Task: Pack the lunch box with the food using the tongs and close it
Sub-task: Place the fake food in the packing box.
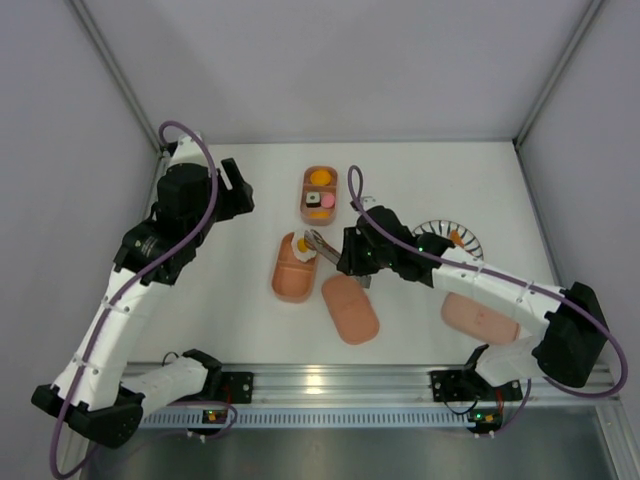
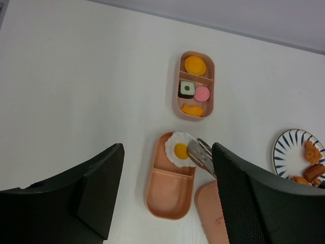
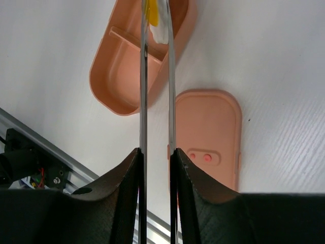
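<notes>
Your right gripper [image 3: 155, 157] is clamped on the tongs [image 3: 143, 76], tips flanking the fried egg [image 2: 180, 150] at the mid-table lunch box tray [image 2: 170, 195]. Your left gripper [image 1: 238, 190] has its jaws apart, holding nothing.

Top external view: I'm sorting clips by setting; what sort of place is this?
Probably a robot test cell, not a kitchen: plain grey enclosure walls, a white tabletop, a silvery aluminium mounting rail.
</notes>
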